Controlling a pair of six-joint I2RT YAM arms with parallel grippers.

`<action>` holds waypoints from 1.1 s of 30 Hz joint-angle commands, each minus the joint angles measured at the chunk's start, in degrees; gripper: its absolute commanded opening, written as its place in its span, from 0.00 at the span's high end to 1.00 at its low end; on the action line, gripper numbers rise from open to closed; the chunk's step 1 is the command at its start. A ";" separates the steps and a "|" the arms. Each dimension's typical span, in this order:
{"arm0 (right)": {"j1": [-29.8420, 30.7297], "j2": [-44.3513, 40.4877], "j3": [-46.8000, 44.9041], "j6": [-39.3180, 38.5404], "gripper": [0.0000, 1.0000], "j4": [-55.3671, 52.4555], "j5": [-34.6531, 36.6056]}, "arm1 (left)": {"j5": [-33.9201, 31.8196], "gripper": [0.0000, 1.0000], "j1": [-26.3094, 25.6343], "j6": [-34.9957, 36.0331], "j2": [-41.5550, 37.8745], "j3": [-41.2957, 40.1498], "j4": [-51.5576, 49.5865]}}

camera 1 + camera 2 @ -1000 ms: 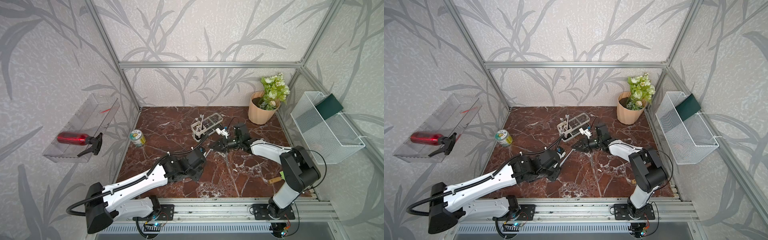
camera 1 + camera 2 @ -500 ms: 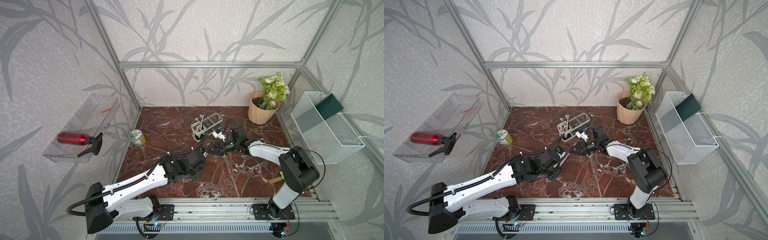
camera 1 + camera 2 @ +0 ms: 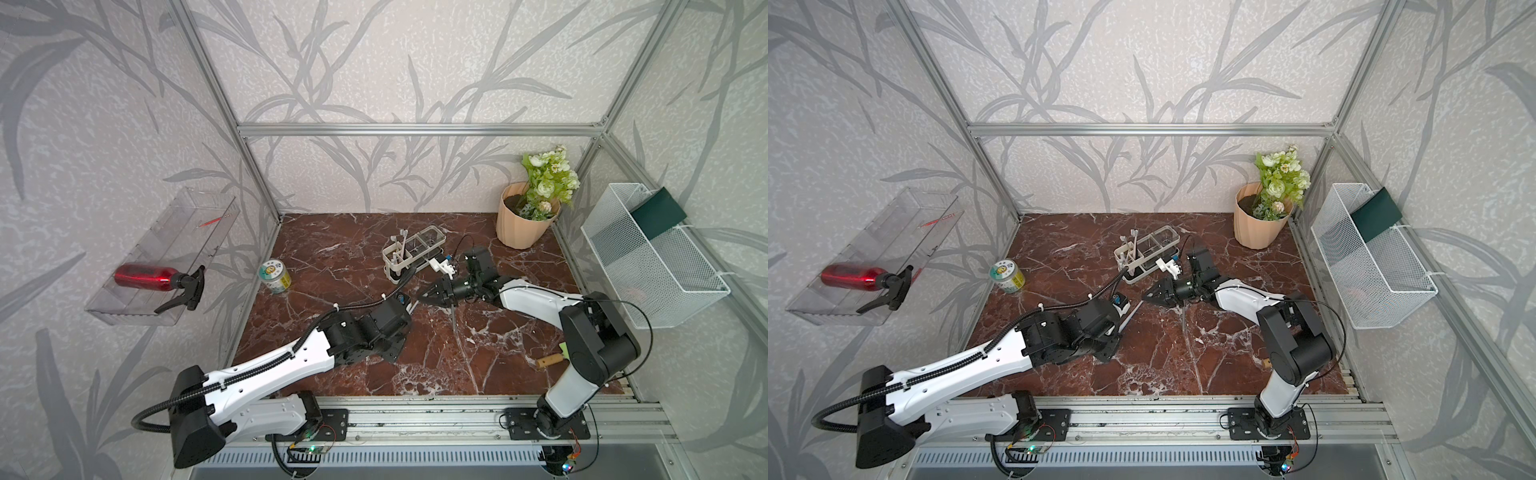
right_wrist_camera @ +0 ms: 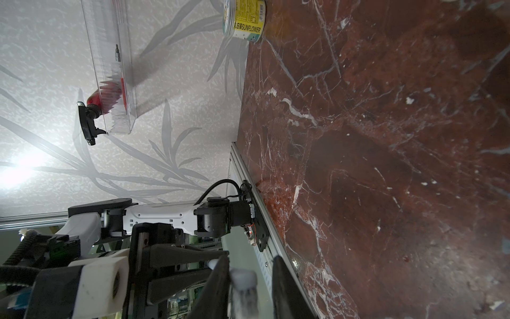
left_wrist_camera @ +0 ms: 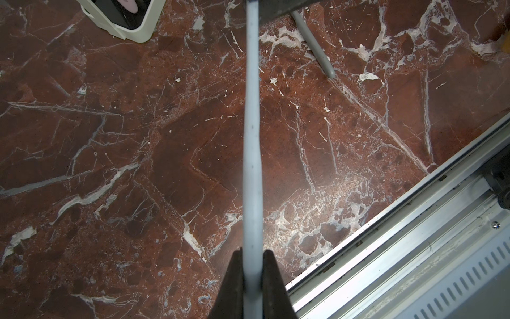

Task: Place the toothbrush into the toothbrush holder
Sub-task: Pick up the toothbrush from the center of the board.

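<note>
The left claw [image 5: 252, 256] pinches the white toothbrush [image 5: 251, 138] by its handle above the table. The right claw [image 4: 250, 259] is narrowly parted around the bristle end, with a gap on one side. If the left lets go before the right bites, the brush could drop short of the toothbrush holder [image 3: 434, 241] just beyond. The red marble table [image 3: 478, 357] looks hard and slick, with a can [image 3: 274, 276], a flower pot [image 3: 521, 224] and a wall-hung wire basket [image 3: 648, 257] around it inside leaf-patterned walls.

Pale toothbrush [image 5: 251, 138] runs from the clamping left gripper [image 5: 252, 255] into the parted right gripper [image 4: 249, 265]; white-framed clear toothbrush holder [image 3: 411, 253] stands upright just beyond.
</note>
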 commanded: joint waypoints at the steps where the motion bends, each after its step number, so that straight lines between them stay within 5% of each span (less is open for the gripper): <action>1: -0.05 -0.42 0.52 1.13 0.76 2.81 -0.27 | -0.05 1.00 0.12 0.44 -0.68 -0.51 0.02; 21: -0.05 -0.51 0.28 1.36 1.00 2.85 -0.72 | -0.87 0.98 0.17 0.44 -0.67 -0.34 -0.36; 26: -0.25 -0.68 0.33 1.13 1.00 2.47 -0.28 | -1.34 0.83 0.21 0.37 -1.01 -0.20 -0.37; 33: -0.66 -1.41 1.26 -1.18 1.00 -0.50 2.09 | -2.81 0.40 0.34 0.27 -2.95 0.15 0.03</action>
